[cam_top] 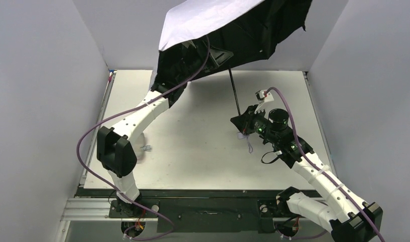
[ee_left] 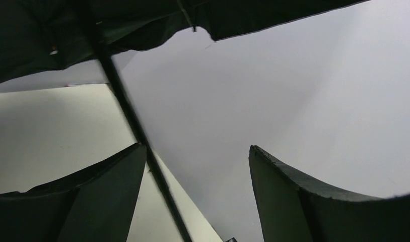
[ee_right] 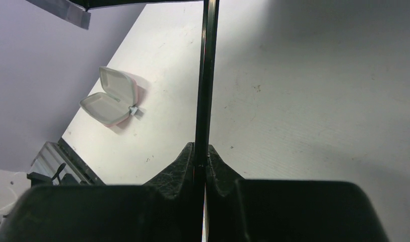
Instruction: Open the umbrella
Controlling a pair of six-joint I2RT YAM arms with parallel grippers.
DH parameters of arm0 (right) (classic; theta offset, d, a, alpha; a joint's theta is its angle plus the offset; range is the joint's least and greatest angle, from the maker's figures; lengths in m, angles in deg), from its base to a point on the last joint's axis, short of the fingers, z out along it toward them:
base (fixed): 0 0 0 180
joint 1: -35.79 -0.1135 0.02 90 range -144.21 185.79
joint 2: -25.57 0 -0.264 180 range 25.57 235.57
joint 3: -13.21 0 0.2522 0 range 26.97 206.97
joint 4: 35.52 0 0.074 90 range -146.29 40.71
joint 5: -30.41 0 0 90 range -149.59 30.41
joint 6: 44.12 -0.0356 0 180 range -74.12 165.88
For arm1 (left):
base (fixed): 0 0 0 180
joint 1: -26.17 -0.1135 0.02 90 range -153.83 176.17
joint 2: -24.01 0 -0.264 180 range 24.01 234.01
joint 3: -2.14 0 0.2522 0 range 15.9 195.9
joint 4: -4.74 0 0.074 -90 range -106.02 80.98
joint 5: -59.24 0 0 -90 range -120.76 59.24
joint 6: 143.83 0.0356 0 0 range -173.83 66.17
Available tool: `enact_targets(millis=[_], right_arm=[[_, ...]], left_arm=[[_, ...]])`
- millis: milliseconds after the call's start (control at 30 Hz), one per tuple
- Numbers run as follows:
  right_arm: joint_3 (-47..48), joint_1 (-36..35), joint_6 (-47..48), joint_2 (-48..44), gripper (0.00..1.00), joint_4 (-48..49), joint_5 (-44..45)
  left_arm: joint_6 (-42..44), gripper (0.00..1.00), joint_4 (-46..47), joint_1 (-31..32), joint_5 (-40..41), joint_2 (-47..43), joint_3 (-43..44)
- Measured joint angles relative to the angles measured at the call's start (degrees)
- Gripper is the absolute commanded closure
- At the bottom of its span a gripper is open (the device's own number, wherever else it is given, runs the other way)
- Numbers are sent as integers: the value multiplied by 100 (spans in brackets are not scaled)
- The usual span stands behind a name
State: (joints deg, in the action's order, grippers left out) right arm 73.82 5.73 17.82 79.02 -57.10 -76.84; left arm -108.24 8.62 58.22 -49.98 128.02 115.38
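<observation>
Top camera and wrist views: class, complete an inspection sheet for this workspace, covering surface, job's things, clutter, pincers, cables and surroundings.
Surface: white table, lightly scuffed.
Job's things: umbrella raised over the table's far side, canopy spread and tilted; its black shaft slants down to the right pincer.
Clutter: pale pinkish pouch lying on the table towards its left edge.
Pincers: right pincer shut on the shaft; left pincer open under the canopy, shaft beside one finger.
Cables: purple cable loops at the left and runs up under the canopy; a second arcs on the right.
Surroundings: pale walls on three sides; black rail at the near edge.
</observation>
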Motion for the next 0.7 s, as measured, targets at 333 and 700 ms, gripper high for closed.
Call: enact_targets(millis=[333,700], right_arm=[[-2,4,37,-87,100,295,35],[-63,-2,31,-79,100,468,-330]], left_arm=[[243,28,-660,-107,398,-334,-396],[37,87,-409,50,153,295,212]])
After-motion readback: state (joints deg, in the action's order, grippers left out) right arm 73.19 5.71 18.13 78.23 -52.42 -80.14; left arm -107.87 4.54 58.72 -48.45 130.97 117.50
